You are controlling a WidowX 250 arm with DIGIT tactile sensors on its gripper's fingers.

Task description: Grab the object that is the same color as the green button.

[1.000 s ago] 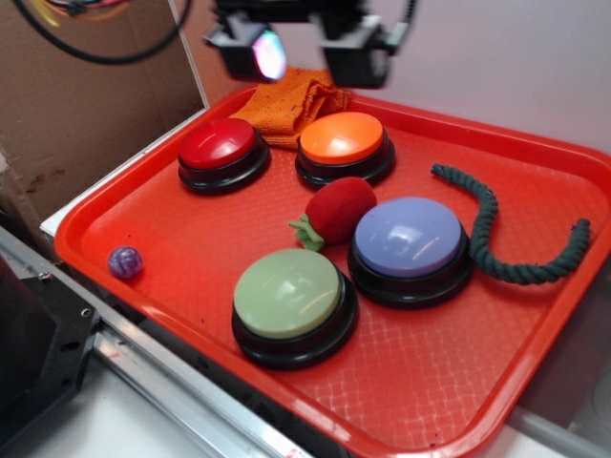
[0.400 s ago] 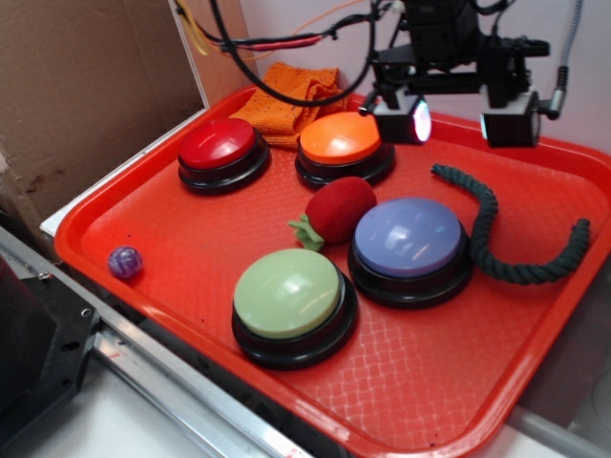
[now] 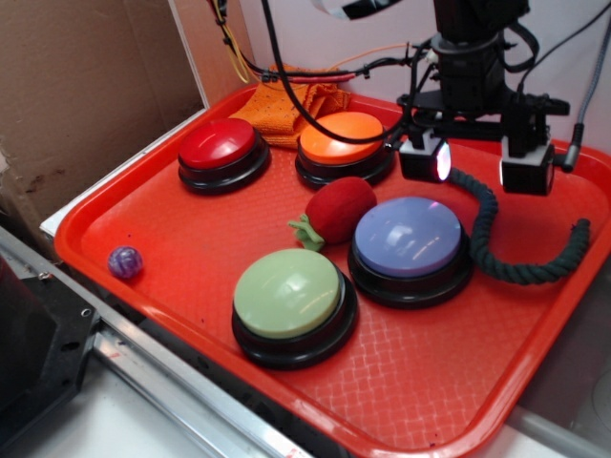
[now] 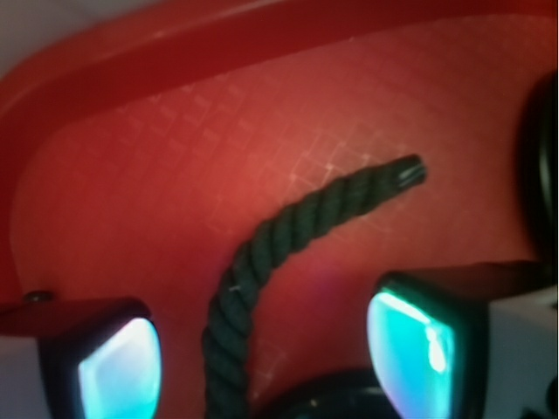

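Near the tray's far right edge, the gripper hangs with fingers spread wide, grasping nothing, straddling the rope above its far end. That rope curls just beside the blue button; the green button sits toward the near edge.

No readable text, label, brand or number shows anywhere.
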